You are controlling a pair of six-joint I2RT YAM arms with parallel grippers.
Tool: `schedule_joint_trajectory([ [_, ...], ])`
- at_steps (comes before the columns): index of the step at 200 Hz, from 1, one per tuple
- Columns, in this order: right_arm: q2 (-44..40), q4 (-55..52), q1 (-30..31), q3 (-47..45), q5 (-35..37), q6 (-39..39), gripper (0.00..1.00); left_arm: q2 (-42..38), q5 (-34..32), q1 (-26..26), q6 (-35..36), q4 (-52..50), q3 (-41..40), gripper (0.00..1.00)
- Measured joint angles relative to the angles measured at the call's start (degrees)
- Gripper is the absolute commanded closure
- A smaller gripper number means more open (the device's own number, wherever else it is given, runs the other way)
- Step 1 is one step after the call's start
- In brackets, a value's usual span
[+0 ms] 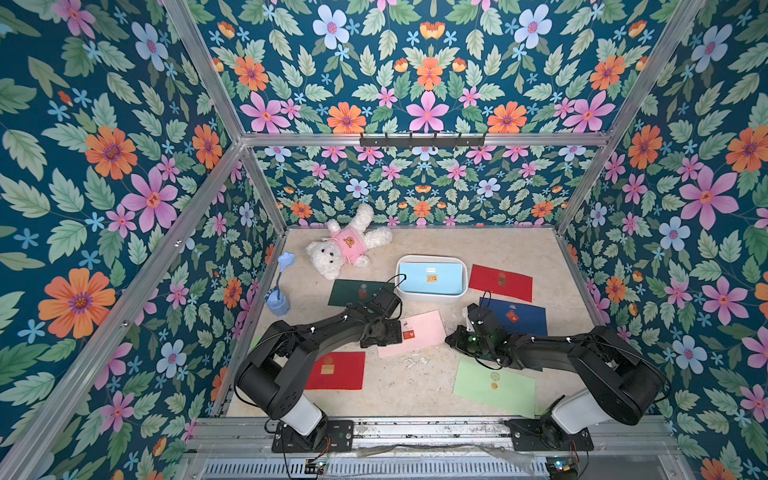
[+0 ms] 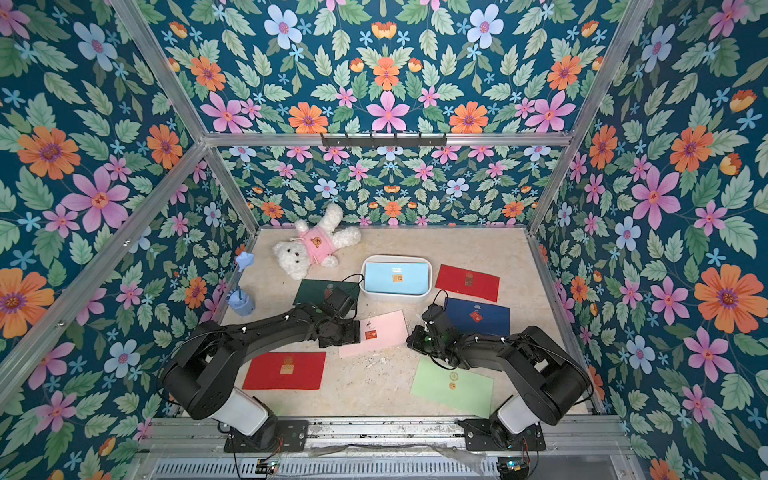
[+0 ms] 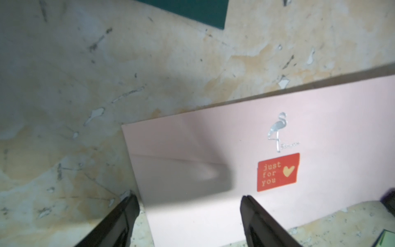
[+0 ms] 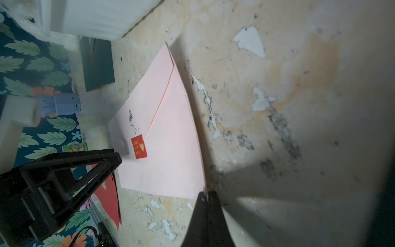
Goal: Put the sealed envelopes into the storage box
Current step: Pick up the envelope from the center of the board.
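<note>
The pink envelope [image 1: 415, 332] lies central on the desk [image 1: 409, 386], long axis left to right; our right gripper [image 4: 206, 194] clamps its right corner, our left gripper [image 3: 189, 196] gapes over its left end.

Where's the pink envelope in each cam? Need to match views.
Top view: pink envelope just below centre, before the storage box.
Top view: same place.
Left wrist: beneath the open left tool.
Right wrist: mid-frame, corner pinched in right tool.
Shared landmark: its red "just for you" sticker.
</note>
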Motion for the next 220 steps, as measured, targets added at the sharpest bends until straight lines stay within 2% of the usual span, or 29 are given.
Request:
schedule_joint_trajectory([
  [23, -1.53, -0.74, 0.00, 0.31, 0.81, -0.07, 1.00, 0.42, 0.42, 0.02, 0.24, -2.05, 2.10, 0.12],
  [49, -4.59, -4.46, -0.04, 2.73, 1.88, -2.54, 1.00, -0.55, 0.76, 0.11, 3.72, -4.11, 7.37, 0.10],
  [77, -8.17, -10.84, -0.04, 6.03, 4.33, -7.43, 1.00, -2.71, -0.66, 0.46, 11.91, -5.11, 13.64, 0.10],
  [109, -11.72, -18.58, -0.02, 8.98, 6.32, -14.38, 1.00, -3.52, 0.81, 1.62, 24.35, -6.47, 16.46, 0.10],
  [153, -16.81, -25.62, -0.02, 11.80, 8.41, -23.91, 1.00, -4.68, 9.18, 3.23, 40.37, -5.01, 14.43, 0.11],
  [196, -18.73, -29.20, -0.04, 14.75, 8.50, -31.23, 1.00, -3.63, 20.02, 7.76, 50.29, -0.17, 11.43, 0.17],
  [220, -19.37, -30.25, -0.04, 15.12, 8.31, -34.40, 1.00, -2.40, 25.44, 9.20, 54.64, 3.13, 10.73, 0.15],
])
